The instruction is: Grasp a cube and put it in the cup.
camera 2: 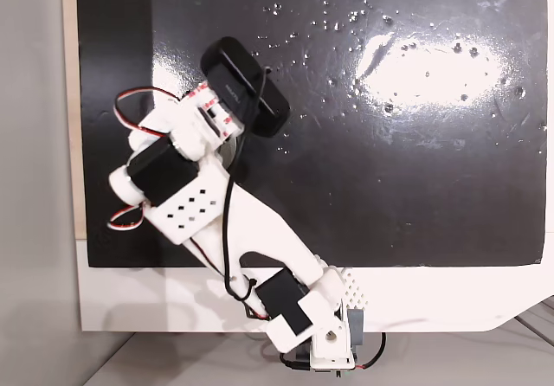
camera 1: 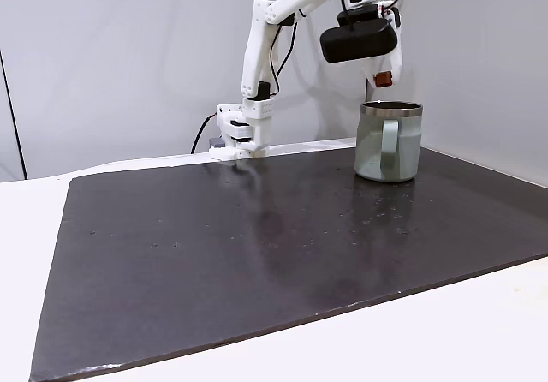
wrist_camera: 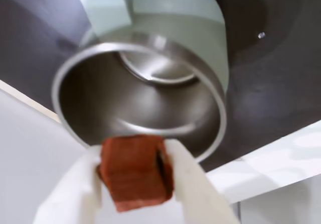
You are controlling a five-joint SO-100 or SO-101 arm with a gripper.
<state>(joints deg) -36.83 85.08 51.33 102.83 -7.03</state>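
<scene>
the gripper has its two white fingers closed on the cube, one finger against each side. in the wrist view the cube hangs above the near rim of the cup, whose steel interior lies open below. in a fixed view the cube sits above the cup, clear of the rim. the cup stands upright on the dark mat, handle toward the camera. in the top-down fixed view the arm covers the cup.
</scene>
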